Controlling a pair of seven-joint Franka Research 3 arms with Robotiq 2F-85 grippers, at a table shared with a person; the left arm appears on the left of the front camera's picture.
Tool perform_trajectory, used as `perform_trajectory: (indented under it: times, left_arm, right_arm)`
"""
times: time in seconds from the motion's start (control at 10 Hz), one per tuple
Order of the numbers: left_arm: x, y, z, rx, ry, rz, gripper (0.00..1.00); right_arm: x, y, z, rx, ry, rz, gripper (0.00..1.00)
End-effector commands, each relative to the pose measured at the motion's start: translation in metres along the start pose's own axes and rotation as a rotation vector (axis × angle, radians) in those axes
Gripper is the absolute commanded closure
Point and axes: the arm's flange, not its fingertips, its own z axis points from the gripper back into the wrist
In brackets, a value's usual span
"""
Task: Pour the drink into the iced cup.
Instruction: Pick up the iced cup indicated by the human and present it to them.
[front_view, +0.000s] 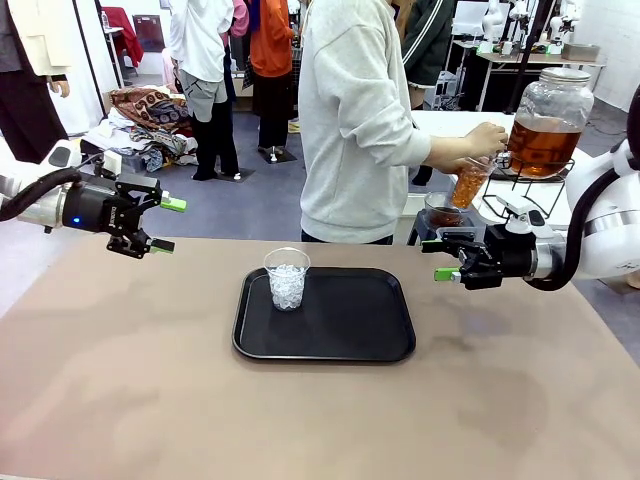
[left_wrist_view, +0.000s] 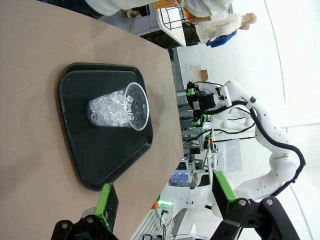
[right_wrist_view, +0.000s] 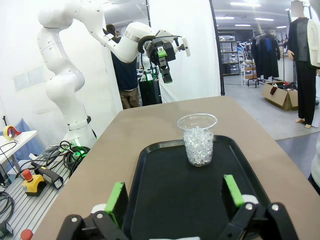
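Tan tabletop (front_view: 120, 380) stretches before me, with a black tray (front_view: 350, 330) at its middle. On the tray's left part stands the iced cup (front_view: 287, 280), upright and clear, partly filled with ice. My left pincer (front_view: 169, 225) hovers above the table's left side, jaws spread wide, holding nothing. My right pincer (front_view: 438, 260) hovers just right of the tray, equally wide and empty. Beyond the far edge a person's hand (front_view: 487, 140) holds a tilted clear cup of the amber-brown drink (front_view: 468, 187) against a large glass jar (front_view: 548, 120) of the same liquid.
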Motion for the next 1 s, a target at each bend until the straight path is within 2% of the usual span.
perform_trajectory:
  times: [0.0,0.9]
  left_arm:
    - [0.0004,-0.0005,-0.0001,-0.001,-0.001,-0.002,0.0]
    - [0.0004,-0.0005,-0.0001,-0.001,-0.001,-0.002,0.0]
  right_arm:
    - [0.0032,-0.0031,-0.0018,-0.005,0.001,-0.001,0.0]
    - [0.0032,-0.0031,-0.0018,-0.005,0.001,-0.001,0.0]
